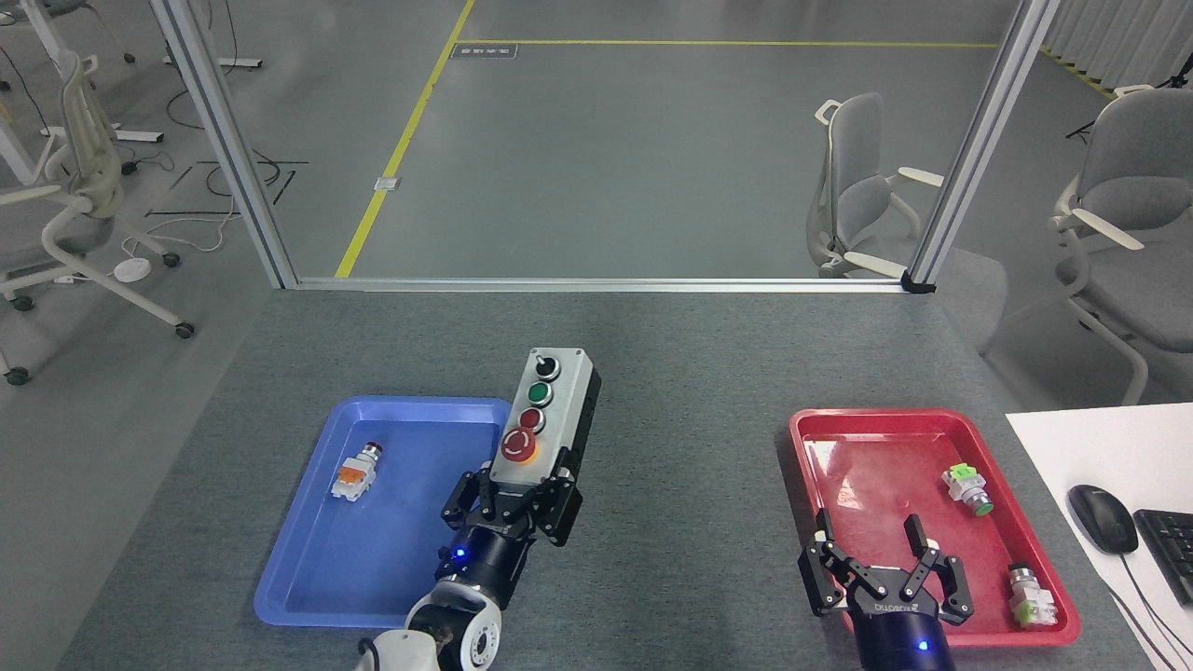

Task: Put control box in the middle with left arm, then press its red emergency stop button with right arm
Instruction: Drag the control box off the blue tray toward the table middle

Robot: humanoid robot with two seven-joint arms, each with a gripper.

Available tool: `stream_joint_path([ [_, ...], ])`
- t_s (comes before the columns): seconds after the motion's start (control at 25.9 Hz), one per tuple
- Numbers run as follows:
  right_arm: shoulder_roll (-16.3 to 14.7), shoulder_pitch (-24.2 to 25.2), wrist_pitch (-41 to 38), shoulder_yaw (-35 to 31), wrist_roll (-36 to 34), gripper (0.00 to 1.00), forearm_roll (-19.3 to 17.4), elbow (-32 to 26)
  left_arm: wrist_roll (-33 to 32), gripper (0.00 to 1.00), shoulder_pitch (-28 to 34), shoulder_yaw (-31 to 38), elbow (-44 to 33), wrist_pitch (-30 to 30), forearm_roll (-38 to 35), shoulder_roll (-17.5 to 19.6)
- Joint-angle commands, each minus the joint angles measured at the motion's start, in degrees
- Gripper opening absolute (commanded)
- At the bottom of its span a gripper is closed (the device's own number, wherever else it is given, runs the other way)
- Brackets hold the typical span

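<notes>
Now carrying control box (pixel 545 419) in left gripper (pixel 515 492), jaws clamped on near end | right gripper (pixel 881 576) spread, empty over red tray (pixel 839 424) | risk: end-held box tilting, slipping.

One head view only, taken from above the near edge of the grey bench (pixel 652 354), faced forward and down, both trays seen close below and the open floor (pixel 652 140) seen farther beyond.
</notes>
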Motion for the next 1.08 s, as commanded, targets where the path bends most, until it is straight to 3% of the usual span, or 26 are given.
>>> stream_joint_path([
  [0.0, 0.0, -0.2, 0.1, 0.0, 0.0, 0.99, 0.1, -0.1, 0.0, 0.0, -3.6, -6.6, 6.4, 2.8, -1.4, -3.1],
  [0.12, 0.1, -0.6, 0.5, 0.2, 0.2, 0.99, 0.1, -0.1, 0.1, 0.0, -7.7, -10.3, 13.4, 4.8, -1.5, -5.0],
  [0.31, 0.2, -0.6, 1.2, 1.6, 0.2, 0.99, 0.2, -0.1, 0.1, 0.0, -11.4, -18.1, 20.2, 7.0, -1.4, -5.0],
  [0.46, 1.0, -0.8, 2.2, 1.7, 0.3, 0.99, 0.2, -0.1, 0.2, 0.0, -11.6, -23.4, 22.2, 7.6, -1.2, -5.0],
  [0.85, 2.1, -0.9, 2.5, 1.8, 0.3, 0.98, 0.4, 0.2, -0.2, 0.0, -11.6, -27.1, 23.4, 8.3, -1.1, -5.1],
  [1.0, 2.9, -1.7, 2.4, 1.8, 0.3, 0.98, 0.5, 0.3, -0.2, 0.13, -11.6, -27.4, 23.5, 8.3, -0.9, -5.0],
  [1.04, 3.0, -1.7, 2.4, 1.9, 0.3, 0.98, 0.6, 0.4, -0.2, 0.21, -11.6, -27.4, 23.5, 8.4, -0.8, -5.0],
])
